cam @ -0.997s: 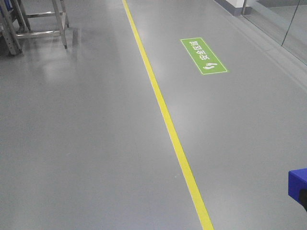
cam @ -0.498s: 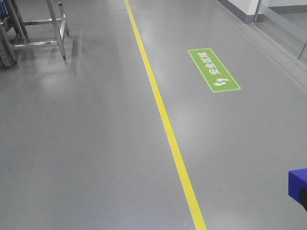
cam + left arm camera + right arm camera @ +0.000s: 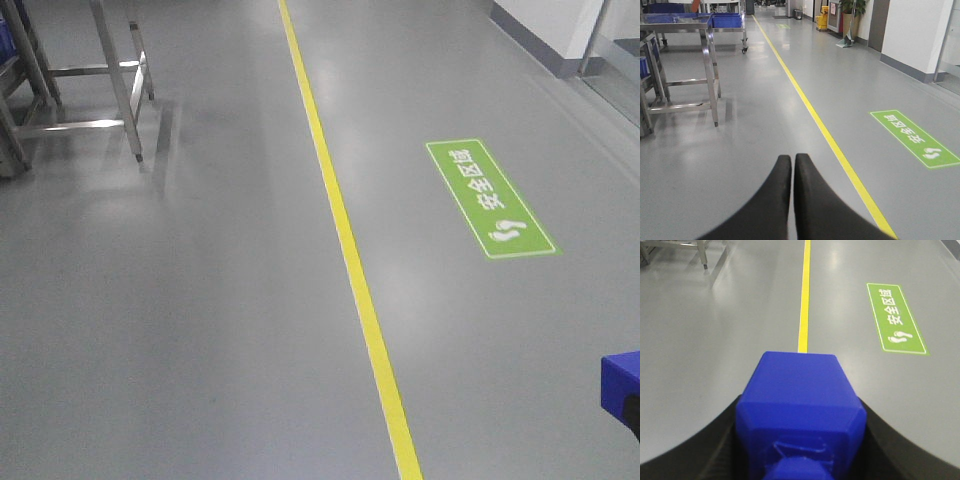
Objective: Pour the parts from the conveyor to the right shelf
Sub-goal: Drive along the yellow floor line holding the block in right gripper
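1. Right gripper [image 3: 800, 422] tilts downward, clamped around the blue block [image 3: 800, 385].
2. Left gripper [image 3: 792, 167] points ahead, fingers pressed together.
3. Grey floor [image 3: 200, 300]: yellow line [image 3: 350, 260] runs toward 12 o'clock, green sign [image 3: 490, 200] at 2, steel table [image 3: 685, 22] at 10.

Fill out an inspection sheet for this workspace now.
Surface: grey floor with a yellow line and a green floor sign.
Job's things: blue block held in the right gripper; conveyor and right shelf not in view.
Clutter: nothing seen.
Grippers: left gripper fingers shut, empty; right shut on the block.
Cables: nothing seen.
Surroundings: steel-framed stand at left, blue crates farther back, white wall at right.
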You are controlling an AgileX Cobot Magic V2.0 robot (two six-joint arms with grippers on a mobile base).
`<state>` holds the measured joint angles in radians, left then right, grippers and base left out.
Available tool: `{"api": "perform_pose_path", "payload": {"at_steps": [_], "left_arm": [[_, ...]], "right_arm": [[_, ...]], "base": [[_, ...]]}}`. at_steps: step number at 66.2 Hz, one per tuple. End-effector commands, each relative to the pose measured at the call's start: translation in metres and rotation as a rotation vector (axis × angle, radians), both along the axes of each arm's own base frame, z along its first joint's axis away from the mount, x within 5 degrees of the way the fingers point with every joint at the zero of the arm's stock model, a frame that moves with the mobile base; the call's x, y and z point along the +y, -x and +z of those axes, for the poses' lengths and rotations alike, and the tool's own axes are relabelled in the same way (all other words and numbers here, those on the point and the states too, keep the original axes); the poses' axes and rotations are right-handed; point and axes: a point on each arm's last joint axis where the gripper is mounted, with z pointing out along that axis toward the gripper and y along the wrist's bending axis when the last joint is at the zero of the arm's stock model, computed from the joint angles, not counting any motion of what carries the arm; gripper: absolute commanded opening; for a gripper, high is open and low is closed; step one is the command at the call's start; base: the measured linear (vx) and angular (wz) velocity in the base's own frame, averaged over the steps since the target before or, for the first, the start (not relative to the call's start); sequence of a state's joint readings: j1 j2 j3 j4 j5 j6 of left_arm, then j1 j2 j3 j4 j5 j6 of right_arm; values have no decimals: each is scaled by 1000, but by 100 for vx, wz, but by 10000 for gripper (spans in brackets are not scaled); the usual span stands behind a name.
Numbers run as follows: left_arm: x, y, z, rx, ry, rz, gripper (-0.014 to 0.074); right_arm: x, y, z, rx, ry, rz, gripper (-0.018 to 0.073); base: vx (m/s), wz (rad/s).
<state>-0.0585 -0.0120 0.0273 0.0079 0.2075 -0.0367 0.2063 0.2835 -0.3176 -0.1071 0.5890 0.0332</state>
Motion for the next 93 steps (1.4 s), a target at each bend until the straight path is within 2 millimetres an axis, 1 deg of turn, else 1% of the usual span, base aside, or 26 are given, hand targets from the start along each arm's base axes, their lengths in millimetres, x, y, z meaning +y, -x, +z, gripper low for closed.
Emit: {"api": "perform_pose_path", "payload": {"at_steps": [1, 55, 72, 93], "left_arm": [[0, 1, 14, -103, 23, -6, -6], [0, 1, 14, -103, 23, -6, -6], [0, 1, 14, -103, 23, -6, -6], [0, 1, 14, -103, 23, -6, -6]], "right_arm": [[1, -4, 15, -92, -11, 7, -2], [1, -4, 15, -91, -11, 7, -2], [1, -4, 15, -92, -11, 7, -2], [1, -4, 15, -92, -10, 7, -2]], "base": [[73, 5], [74, -12], [81, 9], [85, 25]]}}
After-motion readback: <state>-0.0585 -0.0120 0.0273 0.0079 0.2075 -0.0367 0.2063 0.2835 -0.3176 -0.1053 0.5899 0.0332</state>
